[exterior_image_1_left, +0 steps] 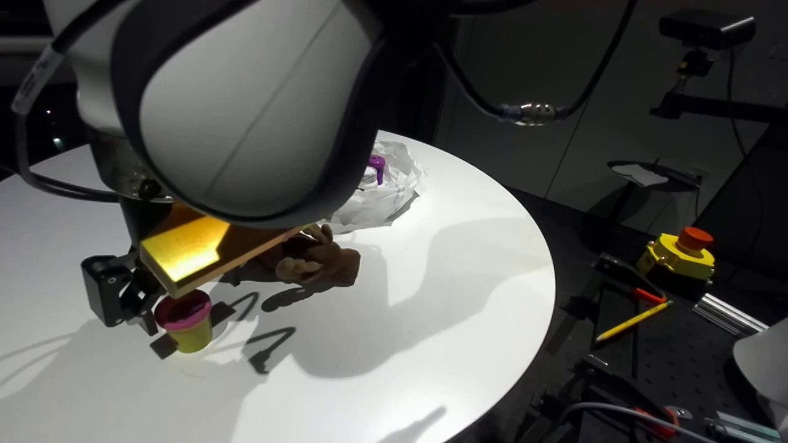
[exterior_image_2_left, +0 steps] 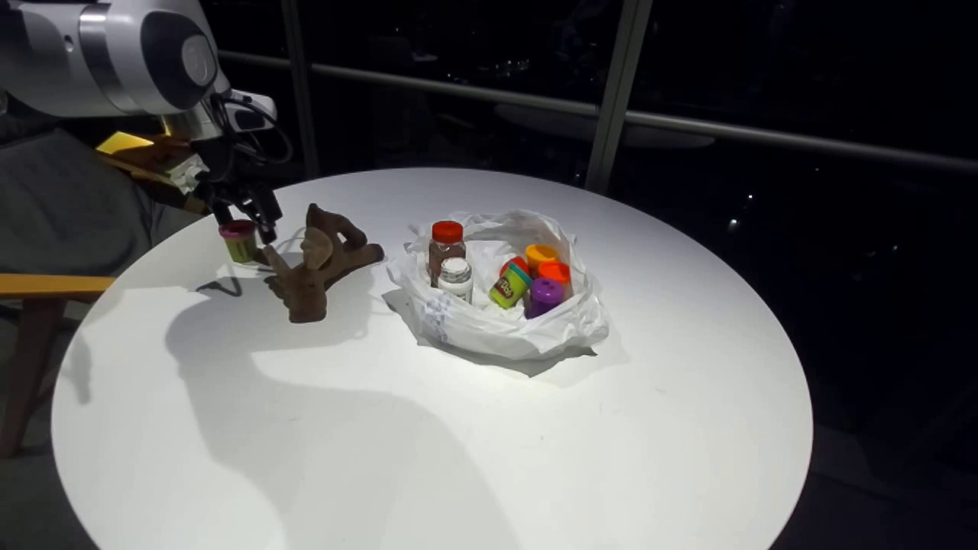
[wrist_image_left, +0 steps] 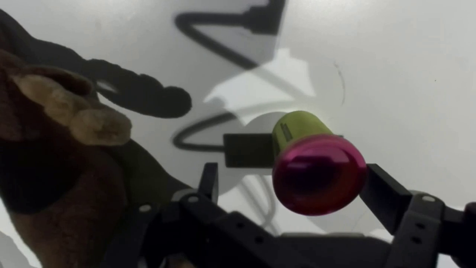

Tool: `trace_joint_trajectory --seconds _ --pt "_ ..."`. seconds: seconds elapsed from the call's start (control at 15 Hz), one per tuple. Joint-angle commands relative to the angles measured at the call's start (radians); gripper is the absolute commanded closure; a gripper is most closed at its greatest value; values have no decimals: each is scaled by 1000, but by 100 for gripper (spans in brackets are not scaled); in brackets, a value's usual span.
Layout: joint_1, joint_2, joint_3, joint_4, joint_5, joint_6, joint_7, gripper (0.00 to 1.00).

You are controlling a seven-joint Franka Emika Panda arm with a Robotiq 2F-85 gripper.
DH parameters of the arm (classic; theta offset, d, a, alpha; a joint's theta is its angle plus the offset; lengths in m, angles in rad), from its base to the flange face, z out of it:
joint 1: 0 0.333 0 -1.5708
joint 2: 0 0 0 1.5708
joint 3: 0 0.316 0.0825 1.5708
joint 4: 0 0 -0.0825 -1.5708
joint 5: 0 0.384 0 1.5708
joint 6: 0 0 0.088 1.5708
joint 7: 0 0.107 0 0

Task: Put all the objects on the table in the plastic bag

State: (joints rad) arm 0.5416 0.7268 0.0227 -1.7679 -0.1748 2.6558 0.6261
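Observation:
A yellow-green cup with a pink lid (wrist_image_left: 319, 174) stands upright on the white table (exterior_image_2_left: 535, 428). My gripper (wrist_image_left: 295, 176) is open around it: one finger (wrist_image_left: 386, 197) is at or very near the lid, while a gap separates the lid from the opposite finger (wrist_image_left: 210, 182). Beside the cup lies the brown floppy toy (exterior_image_2_left: 307, 294), also showing in an exterior view (exterior_image_1_left: 341, 266). The plastic bag (exterior_image_2_left: 504, 336) lies spread open on the table. In it are a red-capped jar (exterior_image_2_left: 448, 252), a white-capped jar (exterior_image_2_left: 456, 279), a teal-lidded cup (exterior_image_2_left: 510, 286), a purple cup (exterior_image_2_left: 546, 294) and several orange and red ones.
The toy sits between the pink-lidded cup and the bag. A wooden chair arm (exterior_image_2_left: 57, 285) stands by the table's edge near the robot. Off the table are a yellow box with a red button (exterior_image_1_left: 680, 255) and a pencil (exterior_image_1_left: 634, 321).

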Motion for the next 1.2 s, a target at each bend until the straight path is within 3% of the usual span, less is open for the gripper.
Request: trace_joint_trajectory --seconds 0.0,0.33,0.8,1.13 --pt "23 15 -33 37 -7 5 -4 32" --pt "38 -10 -63 26 -16 -20 12 72" --pt "49 -168 -157 40 -28 -54 73 73" --pt "-47 -263 -210 94 -52 -113 131 73"
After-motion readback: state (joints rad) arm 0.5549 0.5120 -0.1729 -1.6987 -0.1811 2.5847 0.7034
